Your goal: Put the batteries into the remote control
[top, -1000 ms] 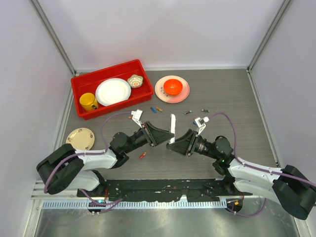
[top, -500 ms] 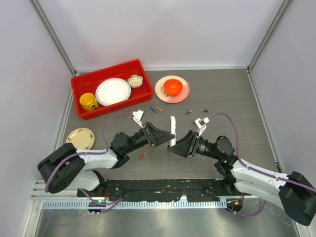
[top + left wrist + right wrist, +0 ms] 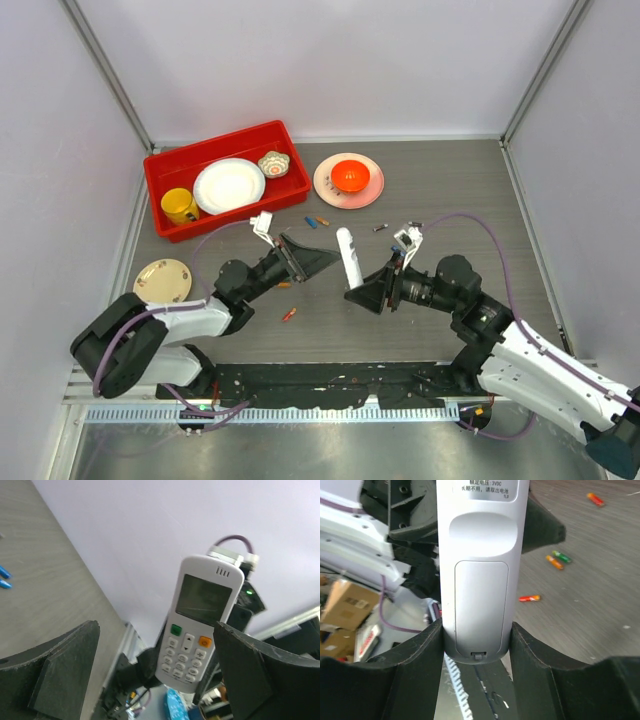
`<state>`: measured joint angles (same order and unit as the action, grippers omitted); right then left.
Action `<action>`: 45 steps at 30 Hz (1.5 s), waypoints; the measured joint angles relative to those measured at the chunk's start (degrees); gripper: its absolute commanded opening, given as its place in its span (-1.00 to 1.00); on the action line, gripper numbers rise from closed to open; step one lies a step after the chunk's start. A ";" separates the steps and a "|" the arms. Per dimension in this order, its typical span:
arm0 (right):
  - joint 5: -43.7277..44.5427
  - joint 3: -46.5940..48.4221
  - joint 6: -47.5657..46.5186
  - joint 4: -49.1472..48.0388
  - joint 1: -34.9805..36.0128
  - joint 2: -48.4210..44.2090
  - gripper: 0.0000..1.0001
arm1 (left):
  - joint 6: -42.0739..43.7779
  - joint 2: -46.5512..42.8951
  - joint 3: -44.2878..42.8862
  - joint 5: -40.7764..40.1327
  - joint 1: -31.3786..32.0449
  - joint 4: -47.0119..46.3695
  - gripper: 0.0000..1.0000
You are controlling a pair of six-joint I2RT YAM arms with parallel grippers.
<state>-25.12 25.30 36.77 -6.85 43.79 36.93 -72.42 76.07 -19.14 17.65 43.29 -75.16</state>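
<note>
Plainly, the right end effector [image 3: 356, 292] is clamped on the lower end of the remote control [image 3: 347, 255], one finger pressed against each long edge. It holds the remote at a slant, off the surface [image 3: 450, 190]. The remote's back, with the battery cover in place, faces the right wrist. The left end effector [image 3: 322, 265] stands wide open just beside the remote, touching nothing, its fingers framing the keypad side. Both forearms lie low over the surface, converging on the middle from their bases at the near edge. The batteries [image 3: 315, 221] lie loose on the surface: a blue and orange pair beyond the left end effector and an orange-red one [image 3: 289, 315] near the left forearm.
</note>
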 measured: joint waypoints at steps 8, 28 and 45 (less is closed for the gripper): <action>10.49 10.14 -11.43 20.24 0.42 4.11 -0.98 | 10.97 -11.26 -7.19 -7.43 -0.07 26.45 0.99; 28.00 15.02 -15.50 32.85 3.54 10.62 -0.98 | 21.27 -1.95 -20.96 -24.28 10.08 53.75 0.96; 28.24 15.02 -15.47 32.57 5.35 11.34 -0.98 | 18.60 4.57 -20.17 -19.93 10.23 42.97 0.43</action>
<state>3.11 40.32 21.30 25.71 49.15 48.27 -53.82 80.64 -39.31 -2.28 53.52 -32.18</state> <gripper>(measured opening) 0.550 0.723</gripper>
